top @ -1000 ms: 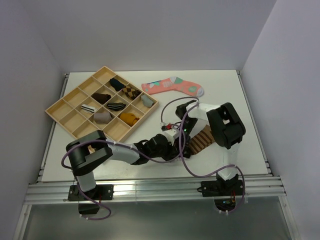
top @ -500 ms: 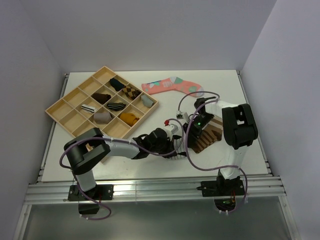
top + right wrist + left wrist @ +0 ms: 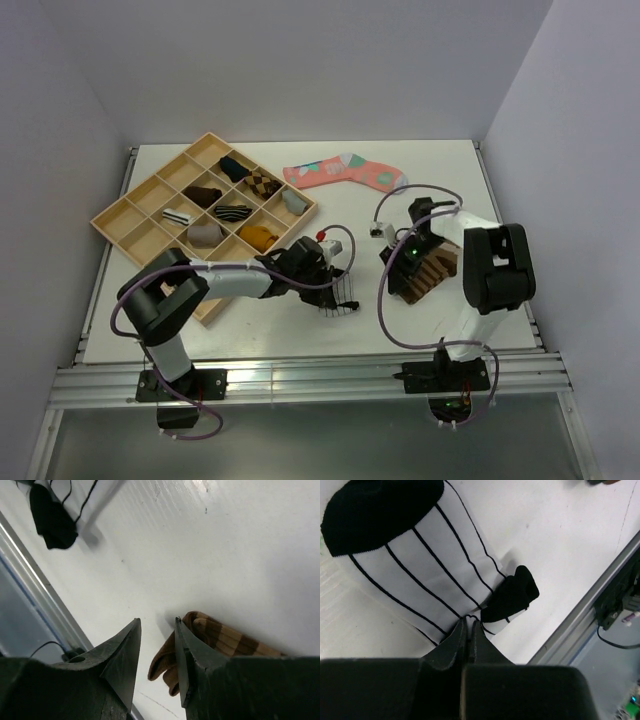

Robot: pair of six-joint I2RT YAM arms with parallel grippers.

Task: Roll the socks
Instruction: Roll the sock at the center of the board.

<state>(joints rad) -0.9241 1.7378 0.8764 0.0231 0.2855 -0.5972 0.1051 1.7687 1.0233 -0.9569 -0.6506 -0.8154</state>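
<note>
White sock lies flat on desk, just right of tray, one black part bunched beside stripes. Left gripper: jaws pinched tight on sock's striped edge. Brown sock farther right of tray, well apart from white sock. Right gripper at its tray-side end, jaws narrowly apart, sock edge against one finger; cannot tell whether gripped.
</note>
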